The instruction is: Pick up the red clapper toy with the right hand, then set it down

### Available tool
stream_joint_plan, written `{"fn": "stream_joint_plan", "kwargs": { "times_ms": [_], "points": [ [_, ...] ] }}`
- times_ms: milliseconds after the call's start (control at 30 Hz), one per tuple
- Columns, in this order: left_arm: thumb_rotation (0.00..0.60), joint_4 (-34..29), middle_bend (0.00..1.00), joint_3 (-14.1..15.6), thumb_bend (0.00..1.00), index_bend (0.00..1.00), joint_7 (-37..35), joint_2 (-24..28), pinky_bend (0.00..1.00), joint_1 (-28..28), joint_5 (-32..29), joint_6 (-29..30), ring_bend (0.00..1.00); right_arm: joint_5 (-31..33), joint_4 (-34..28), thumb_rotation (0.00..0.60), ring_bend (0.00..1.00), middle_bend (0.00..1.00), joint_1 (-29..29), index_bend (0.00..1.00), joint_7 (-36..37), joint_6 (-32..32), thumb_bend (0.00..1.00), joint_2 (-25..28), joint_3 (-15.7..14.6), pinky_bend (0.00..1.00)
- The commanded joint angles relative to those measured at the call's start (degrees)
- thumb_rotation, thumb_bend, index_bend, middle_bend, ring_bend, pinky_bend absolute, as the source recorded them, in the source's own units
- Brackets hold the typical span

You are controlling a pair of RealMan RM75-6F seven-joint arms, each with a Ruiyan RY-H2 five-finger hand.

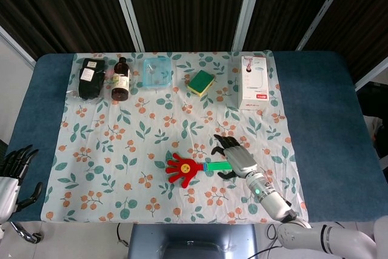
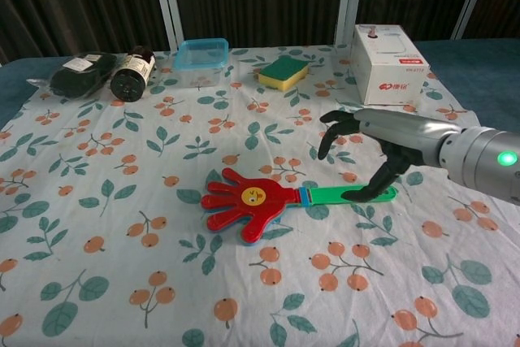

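The red clapper toy [image 1: 183,168] [image 2: 248,204], a red hand shape with a yellow face on a green handle [image 2: 345,194], lies flat on the floral cloth near the front centre. My right hand [image 1: 233,155] [image 2: 367,142] hovers over the handle's right end, fingers spread and curved downward, thumb tip close to the handle; it holds nothing. My left hand [image 1: 11,173] stays open at the table's far left edge, seen only in the head view.
Along the back of the cloth [image 1: 121,150] stand a dark pouch [image 1: 90,78], a brown bottle [image 1: 120,79], a clear blue box [image 1: 157,71], a yellow-green sponge [image 1: 200,82] and a white carton [image 1: 253,82].
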Motion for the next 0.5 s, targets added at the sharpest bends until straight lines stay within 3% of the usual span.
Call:
{"fn": "stream_joint_plan", "kwargs": {
  "times_ms": [33,500],
  "points": [
    [0.6,0.06,0.0,0.1,0.43,0.0,-0.1,0.01,0.08,0.06,0.3,0.19,0.0,3.11,0.98,0.6,0.0,0.0,1.46,0.48,-1.73,0.04,0.35,-2.21,-0.45,0.0],
    [0.6,0.08,0.0,0.45,0.43,0.0,-0.73,0.32,0.08,0.47,0.93,0.87,0.0,5.29,4.62,0.6,0.0,0.0,3.44,0.51,-3.11,1.71,0.41,-6.3,-2.06,0.0]
  ]
}}
